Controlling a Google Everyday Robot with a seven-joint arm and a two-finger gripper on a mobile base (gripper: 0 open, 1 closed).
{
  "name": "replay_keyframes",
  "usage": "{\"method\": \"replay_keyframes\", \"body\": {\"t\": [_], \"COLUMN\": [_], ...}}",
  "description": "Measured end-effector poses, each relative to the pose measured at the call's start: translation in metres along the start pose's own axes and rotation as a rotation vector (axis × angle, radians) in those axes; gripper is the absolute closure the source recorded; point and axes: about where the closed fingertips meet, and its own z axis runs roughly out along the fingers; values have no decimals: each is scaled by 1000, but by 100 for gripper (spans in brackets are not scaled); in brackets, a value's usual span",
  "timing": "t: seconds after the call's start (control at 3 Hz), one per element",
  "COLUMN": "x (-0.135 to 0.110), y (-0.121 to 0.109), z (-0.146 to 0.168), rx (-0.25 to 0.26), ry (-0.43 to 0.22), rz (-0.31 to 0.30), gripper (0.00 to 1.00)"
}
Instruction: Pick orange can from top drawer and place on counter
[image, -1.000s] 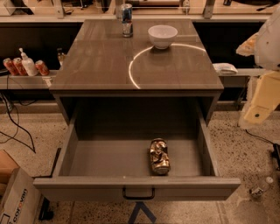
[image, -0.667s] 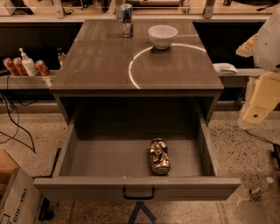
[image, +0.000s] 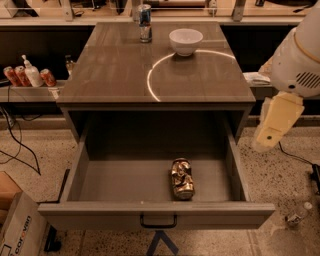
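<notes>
The orange can (image: 182, 178) is dented and shiny. It lies on its side on the floor of the open top drawer (image: 125, 180), right of the middle and close to the front panel with its dark handle (image: 158, 220). The counter (image: 115, 65) is above and behind the drawer. White and cream arm segments (image: 278, 120) show at the right edge, beside the drawer's right side and above floor level. The gripper itself is in view.
On the counter's far end stand a white bowl (image: 186, 41) and a slim blue-and-silver can (image: 145, 22). Red cans (image: 15, 76) and a pump bottle (image: 31, 73) sit on a shelf at left. A cardboard box (image: 20, 230) is at bottom left, and a plastic bottle (image: 296, 216) lies on the floor at right.
The arm segments at the right have shifted a little left and down, towards the drawer. The can and drawer have not moved.
</notes>
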Motion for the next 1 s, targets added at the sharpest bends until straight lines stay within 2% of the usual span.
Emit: {"method": "replay_keyframes", "body": {"t": [1.0], "x": [-3], "y": [21], "z": [78], "rx": [-134], "ry": [30], "rz": [108], "gripper": [0]}}
